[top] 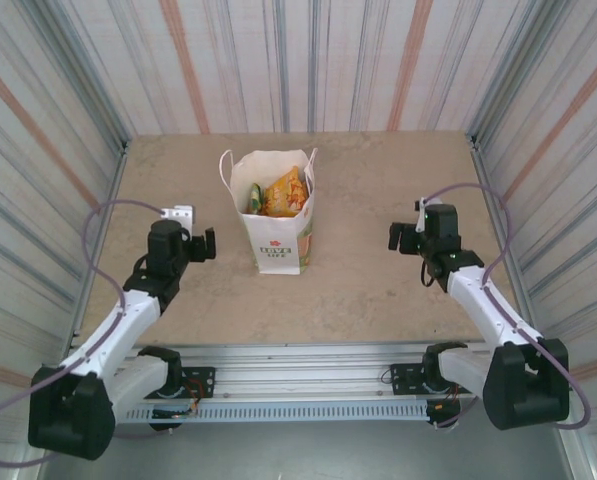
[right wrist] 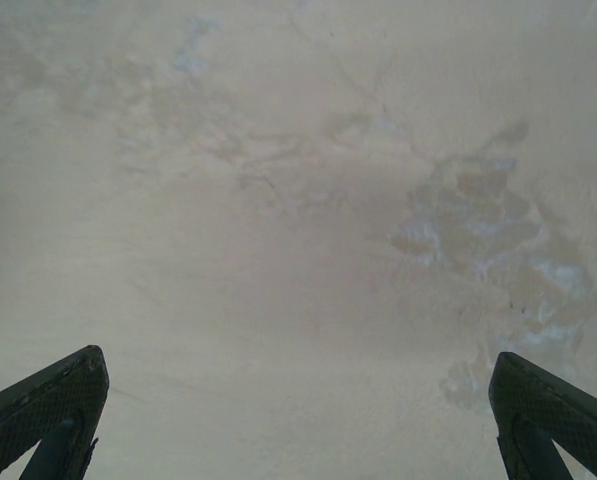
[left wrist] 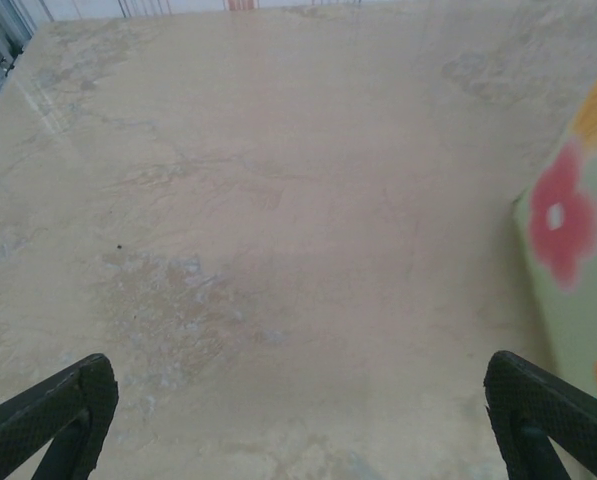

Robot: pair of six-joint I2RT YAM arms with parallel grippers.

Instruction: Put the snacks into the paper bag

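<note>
Desk (top: 378, 280) first: beige, mottled surface, and the one task item standing on it is the paper bag (top: 275, 215), upright at mid-desk, mouth open to the top camera, handles up, green-and-red logo on the near face. Left wrist view catches a pale green panel with a red flower print at its right edge (left wrist: 568, 260), most likely that bag's side, so the left arm sits just beside it but not touching. Left end effector (top: 190, 230) is to the bag's left, fingers spread wide, nothing between them; the wrist view confirms it (left wrist: 298, 375), bare desk in the gap. Right end effector (top: 408, 225) is well apart on the bag's right, also spread wide and holding nothing, bare desk under it in its own view too (right wrist: 298, 365). Snacks (top: 283, 192): every packet I can see is inside the bag, orange-yellow ones on top, a green one against the left wall. Can't count them, since the lower ones are hidden by the bag walls. My read: placing is done or as good as done. What's left is at most a check that the count in the bag is right and that nothing pokes above the rim.
</note>
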